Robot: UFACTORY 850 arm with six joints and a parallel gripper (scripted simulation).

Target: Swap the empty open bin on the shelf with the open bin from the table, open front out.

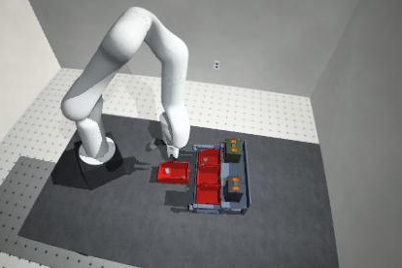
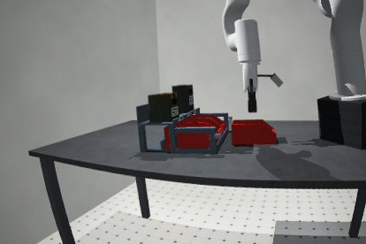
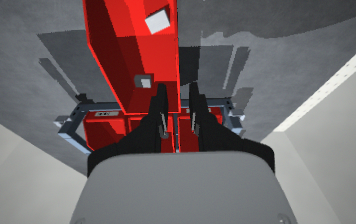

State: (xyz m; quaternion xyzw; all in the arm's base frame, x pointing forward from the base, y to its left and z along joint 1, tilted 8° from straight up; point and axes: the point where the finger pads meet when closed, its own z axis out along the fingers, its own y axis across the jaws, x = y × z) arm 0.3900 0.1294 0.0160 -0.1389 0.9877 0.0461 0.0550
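My gripper [image 1: 173, 156] [image 2: 252, 110] [image 3: 178, 93] is empty, its fingers parted part way. It hangs above the table bin, over one long side wall and about midway along it. This red open bin [image 1: 176, 174] [image 2: 253, 133] [image 3: 155, 57] stands on the table in front of the rack, its low sloped front towards the robot base. Light parts lie in it. Three red bins stand side by side in the blue-grey rack [image 1: 234, 168]. The far one [image 1: 212, 155] shows a small grey part; the middle one [image 1: 208, 176] and near one [image 1: 208, 195] show none in the top view.
A green box [image 1: 233, 151] [image 2: 160, 108] and a dark box [image 1: 234, 189] [image 2: 181, 99] stand on the rack's upper board behind the bins. Rack end frames rise at both sides of the bin row. The robot's black base block [image 2: 342, 121] stands beyond the table bin's front.
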